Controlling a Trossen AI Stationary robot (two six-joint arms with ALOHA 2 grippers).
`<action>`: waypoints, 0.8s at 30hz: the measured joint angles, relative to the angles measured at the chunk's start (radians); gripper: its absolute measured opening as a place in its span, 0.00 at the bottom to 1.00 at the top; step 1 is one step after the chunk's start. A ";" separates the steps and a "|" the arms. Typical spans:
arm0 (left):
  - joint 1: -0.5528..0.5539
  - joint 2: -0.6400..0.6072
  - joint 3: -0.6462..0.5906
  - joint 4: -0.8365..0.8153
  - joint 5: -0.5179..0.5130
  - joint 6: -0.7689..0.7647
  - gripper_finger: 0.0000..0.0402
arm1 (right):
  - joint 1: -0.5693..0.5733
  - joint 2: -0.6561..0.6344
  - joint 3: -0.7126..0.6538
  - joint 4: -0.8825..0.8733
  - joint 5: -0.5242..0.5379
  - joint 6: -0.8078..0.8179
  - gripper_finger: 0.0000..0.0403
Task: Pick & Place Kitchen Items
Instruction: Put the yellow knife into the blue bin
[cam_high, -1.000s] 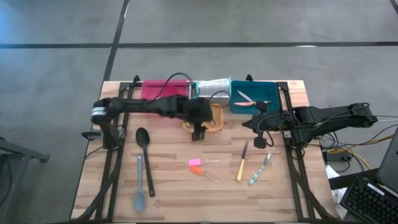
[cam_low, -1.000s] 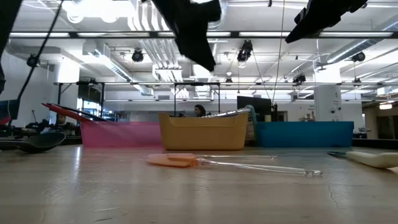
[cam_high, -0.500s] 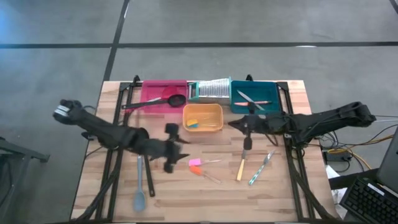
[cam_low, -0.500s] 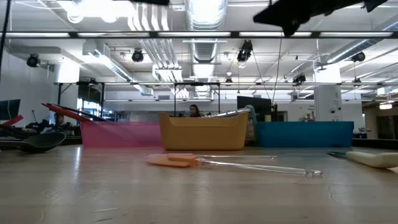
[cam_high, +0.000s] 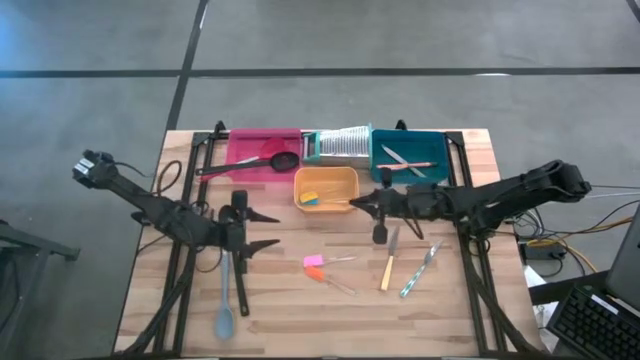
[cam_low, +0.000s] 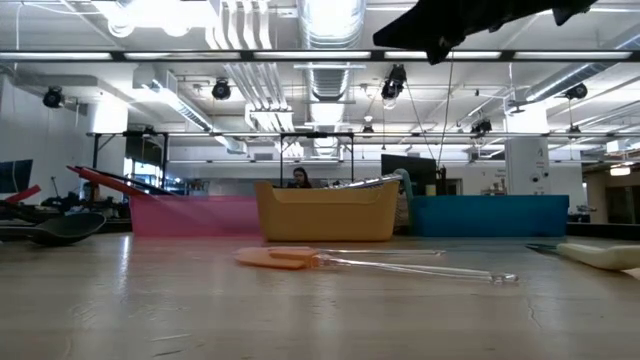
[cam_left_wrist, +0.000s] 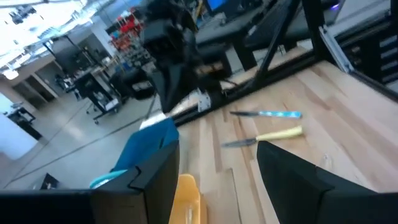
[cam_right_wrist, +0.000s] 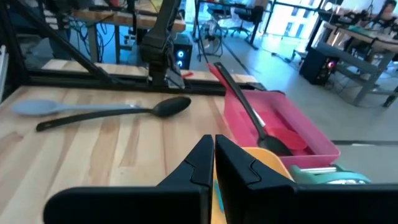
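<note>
My left gripper (cam_high: 268, 230) is open and empty above the table's left half, over the handle of a black spoon (cam_right_wrist: 118, 112). A grey-blue spoon (cam_high: 224, 300) lies beside the black spoon. My right gripper (cam_high: 355, 205) is shut and empty in the air, just near of the orange tray (cam_high: 325, 188). A yellow-handled knife (cam_high: 388, 265) and a blue-green-handled knife (cam_high: 420, 270) lie flat to the near right. Pink and orange pieces (cam_high: 314, 265) and a clear utensil (cam_low: 400, 266) lie at the middle. A ladle (cam_high: 250, 165) rests in the pink tray (cam_high: 262, 145).
The pink and teal trays (cam_high: 408, 158) stand in a row at the far edge, the orange one nearer, with a silver ribbed object (cam_high: 340, 143) between the pink and teal ones. The teal tray holds small knives, and the orange tray holds tiny pieces. Black frame rails run along both sides of the table.
My left gripper has swung from over the orange tray toward the table's near left and now hovers over the black spoon. My right gripper has gone toward the table's left edge, from beside the teal tray to just near of the orange tray. The table items lie unmoved.
</note>
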 joint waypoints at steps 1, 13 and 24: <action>0.000 -0.013 -0.008 0.006 0.001 0.002 0.55 | 0.003 0.014 0.008 -0.002 0.000 0.000 0.02; 0.000 -0.039 -0.037 0.016 0.001 -0.061 0.55 | 0.124 0.083 0.078 -0.002 -0.002 -0.055 0.02; 0.000 -0.011 -0.037 0.016 0.001 -0.120 0.55 | 0.261 0.060 0.079 -0.001 0.003 -0.128 0.02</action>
